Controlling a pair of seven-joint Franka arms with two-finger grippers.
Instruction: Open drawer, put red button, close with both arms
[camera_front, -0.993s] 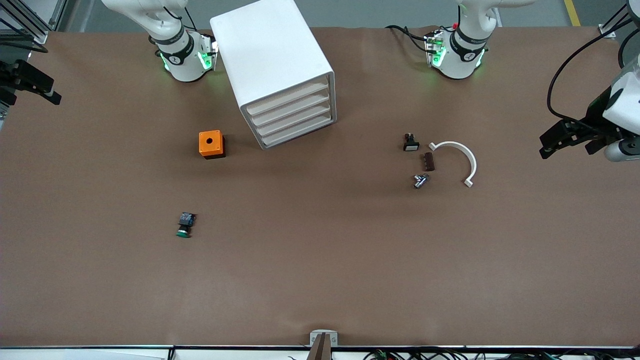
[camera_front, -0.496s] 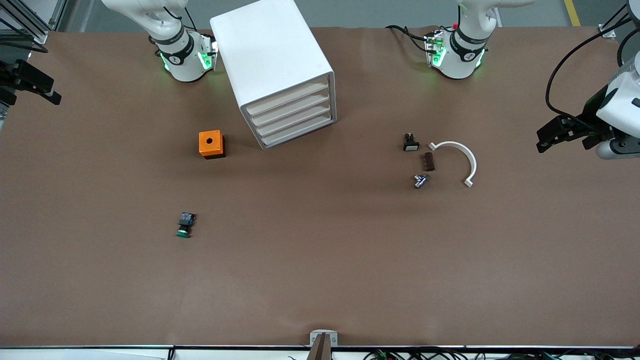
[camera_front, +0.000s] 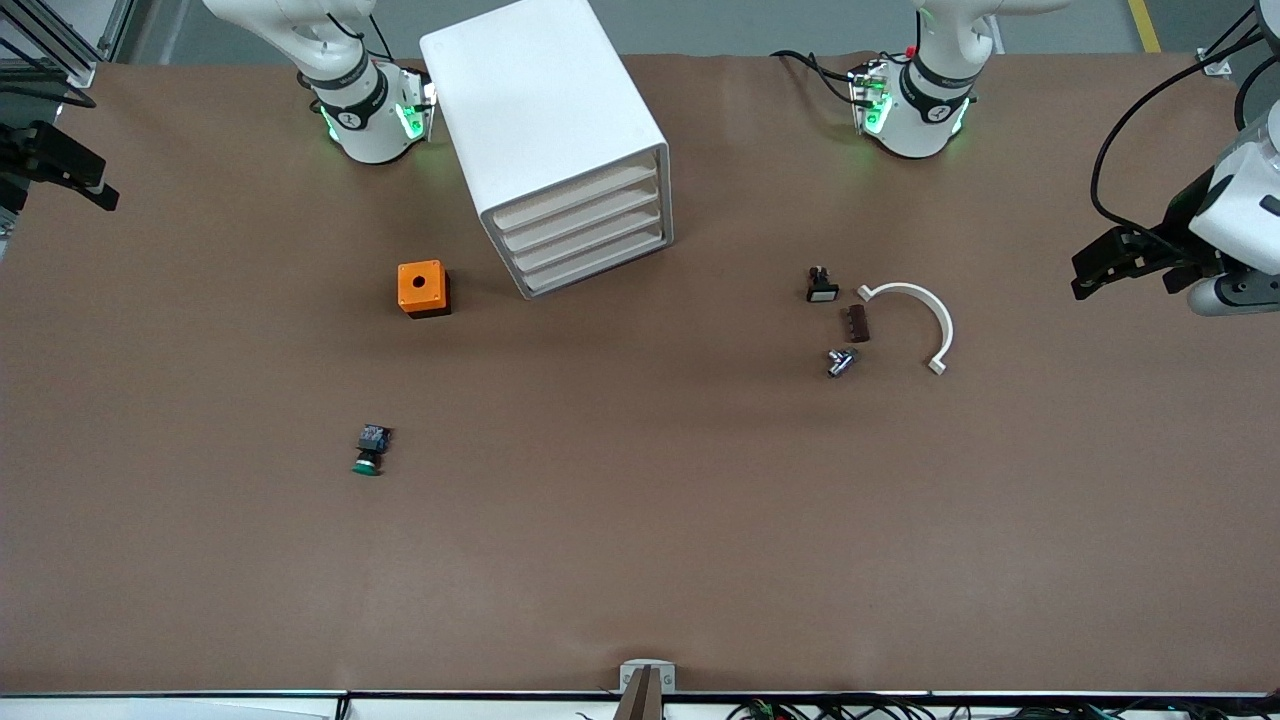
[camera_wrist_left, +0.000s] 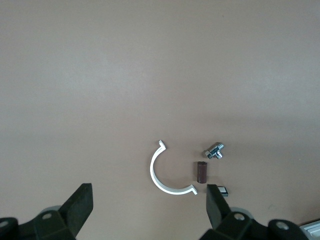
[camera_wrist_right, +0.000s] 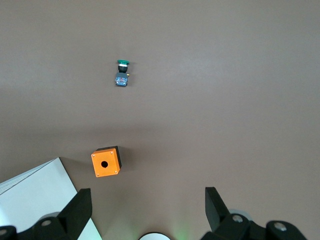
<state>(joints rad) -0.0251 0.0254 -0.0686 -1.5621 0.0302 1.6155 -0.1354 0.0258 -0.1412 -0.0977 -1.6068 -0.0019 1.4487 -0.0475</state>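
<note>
**Hovering spread-fingered at both ends, with no red button in sight**

Four shut drawers face the front camera in the white cabinet (camera_front: 560, 150), which stands near the tabletop (camera_front: 640, 560) edge where the arm bases are. The orange box (camera_front: 423, 288) sits beside the cabinet, toward the right arm's end. The green-capped button (camera_front: 369, 450) lies nearer the camera than the box. Toward the left arm's end lie a white half-ring (camera_front: 925, 312), a brown block (camera_front: 857, 323), a metal fitting (camera_front: 840, 361) and a small black switch (camera_front: 821, 285), all close together.

The left gripper (camera_front: 1090, 270) hangs over the tabletop at the left arm's end, the right gripper (camera_front: 95, 185) over it at the right arm's end. Both have their fingers spread and hold nothing.

The red button shows in no view, so its place relative to the fingers cannot be told.

Only the front view shows the drawer fronts in full. The left wrist view frames the half-ring cluster between its fingers (camera_wrist_left: 80, 205). The right wrist view shows the green-capped button, the orange box and a cabinet corner.
</note>
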